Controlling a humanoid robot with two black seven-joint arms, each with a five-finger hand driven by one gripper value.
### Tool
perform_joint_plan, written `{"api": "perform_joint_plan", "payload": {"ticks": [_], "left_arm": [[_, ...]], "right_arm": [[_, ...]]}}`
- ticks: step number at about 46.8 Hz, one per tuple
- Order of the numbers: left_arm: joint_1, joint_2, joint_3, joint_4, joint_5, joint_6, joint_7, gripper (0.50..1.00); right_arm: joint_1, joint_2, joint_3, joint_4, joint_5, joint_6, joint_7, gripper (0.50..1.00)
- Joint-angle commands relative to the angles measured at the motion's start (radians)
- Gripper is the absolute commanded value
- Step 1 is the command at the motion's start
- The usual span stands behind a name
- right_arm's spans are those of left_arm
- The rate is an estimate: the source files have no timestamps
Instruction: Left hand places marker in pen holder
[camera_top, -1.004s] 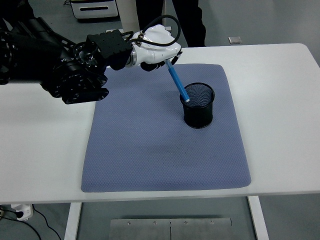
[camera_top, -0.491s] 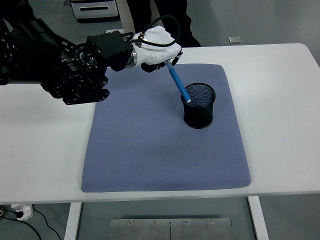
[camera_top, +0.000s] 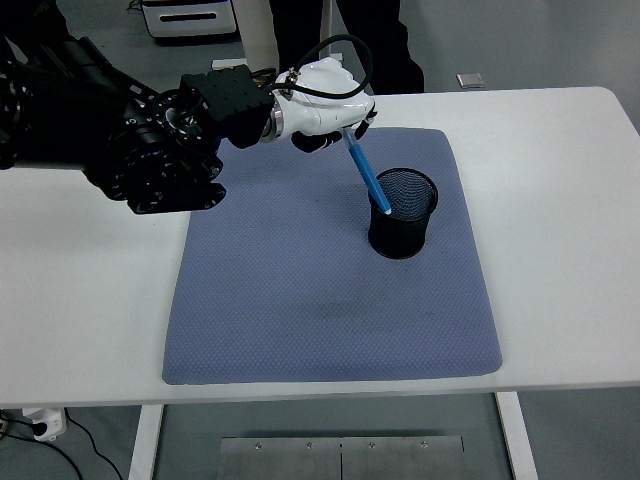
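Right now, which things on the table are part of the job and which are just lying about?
Part of the job: left hand, blue marker, black mesh pen holder.
Just lying about: grey mat, small grey object at the table's far edge.

A white rectangular bench (camera_top: 560, 150) carries a blue-grey textured fabric mat (camera_top: 300, 300), with a black mesh cylindrical pen holder (camera_top: 402, 222) upright on the mat.

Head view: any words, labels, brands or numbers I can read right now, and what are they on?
None can be read.
The blue marker in the left hand: no print visible.
The black mesh pen holder and the blue-grey mat: no markings.
The small grey object at the table's far edge: too small to tell.
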Motion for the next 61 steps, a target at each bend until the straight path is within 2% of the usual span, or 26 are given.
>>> {"api": "perform_joint_plan", "payload": {"ticks": [1,25,61], "left_arm": [[0.0,0.0,-0.005,-0.006,0.0,0.0,0.001,0.5],[-0.014,0.0,-0.022,-0.015,-0.008,0.0,0.001,0.5],[-0.048,0.0,-0.019,-0.003,-0.23,0.0,-0.002,0.5]], "right_arm": [[0.0,0.0,0.0,0.0,0.0,0.001,0.0,1.0],[0.0,0.0,0.0,0.0,0.0,0.001,0.0,1.0],[0.0,0.0,0.0,0.001,0.0,0.001,0.0,1.0]]}}
